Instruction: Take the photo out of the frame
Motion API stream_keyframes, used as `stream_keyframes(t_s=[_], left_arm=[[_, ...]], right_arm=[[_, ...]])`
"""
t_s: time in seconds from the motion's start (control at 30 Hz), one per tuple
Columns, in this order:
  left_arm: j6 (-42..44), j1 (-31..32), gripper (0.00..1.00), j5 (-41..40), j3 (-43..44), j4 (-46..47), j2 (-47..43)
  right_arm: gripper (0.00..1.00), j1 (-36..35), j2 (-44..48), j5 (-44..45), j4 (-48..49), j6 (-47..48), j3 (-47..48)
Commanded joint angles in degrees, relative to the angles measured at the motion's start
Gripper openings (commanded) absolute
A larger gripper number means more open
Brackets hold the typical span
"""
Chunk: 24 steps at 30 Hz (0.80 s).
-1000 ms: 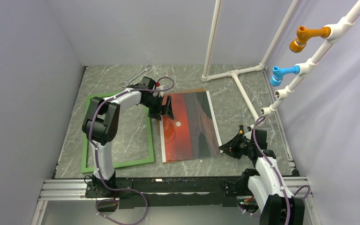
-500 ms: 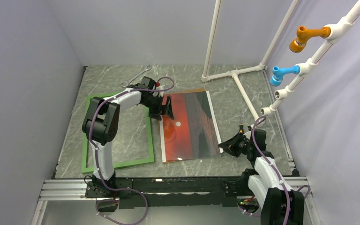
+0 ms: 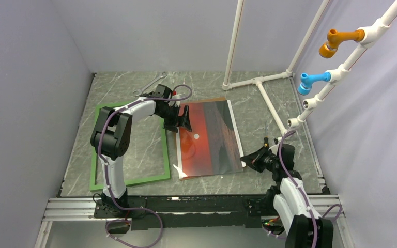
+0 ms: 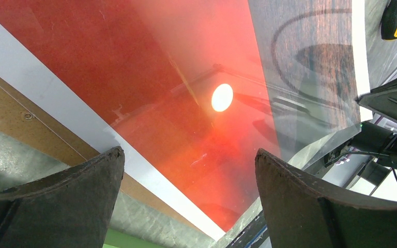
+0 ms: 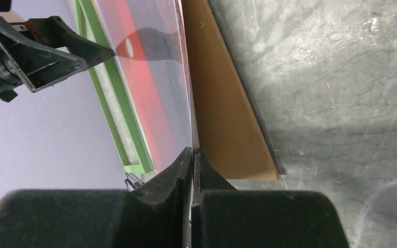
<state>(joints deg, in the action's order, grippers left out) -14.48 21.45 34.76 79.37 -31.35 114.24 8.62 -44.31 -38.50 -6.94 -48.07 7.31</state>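
Bright even light, glare across photo (image 4: 186,103)

The backing board (image 5: 222,113) is mostly hidden under the photo (image 3: 209,137). The left arm (image 3: 139,108) covers the far right corner of the frame (image 3: 129,181). The left wrist view cuts off the black-and-yellow tool handle (image 4: 395,18) at its top edge.

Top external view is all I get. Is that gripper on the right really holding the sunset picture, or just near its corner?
Observer: Holding. The right wrist view shows the right gripper with fingers pressed together on the thin edge of the photo.
Operator: Is something under the picture?
Observer: Yes, a brown backing board lies flat on the table, beside the pinched edge.
Operator: And the other gripper?
Observer: The left wrist view shows the left gripper open wide over the photo, nothing between its fingers.
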Motion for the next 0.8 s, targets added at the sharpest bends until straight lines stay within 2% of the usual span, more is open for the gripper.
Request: stream_keyframes(t_s=[0.0, 0.33, 0.43, 0.77], left_arm=[[0.9, 0.3, 0.99, 0.5, 0.8, 0.1, 0.6], [0.9, 0.3, 0.99, 0.7, 0.6, 0.3, 0.5], [0.9, 0.3, 0.99, 0.7, 0.6, 0.3, 0.5], [0.8, 0.3, 0.99, 1.0, 0.6, 0.4, 0.5]], right_arm=[[0.07, 0.6, 3.8, -4.1, 4.9, -4.2, -1.8], [0.13, 3.7, 4.1, -6.3, 10.3, -9.1, -3.8], [0.21, 5.0, 2.5, -6.7, 11.1, -8.9, -3.5], [0.19, 6.3, -7.9, -6.7, 17.5, -10.8, -2.9]])
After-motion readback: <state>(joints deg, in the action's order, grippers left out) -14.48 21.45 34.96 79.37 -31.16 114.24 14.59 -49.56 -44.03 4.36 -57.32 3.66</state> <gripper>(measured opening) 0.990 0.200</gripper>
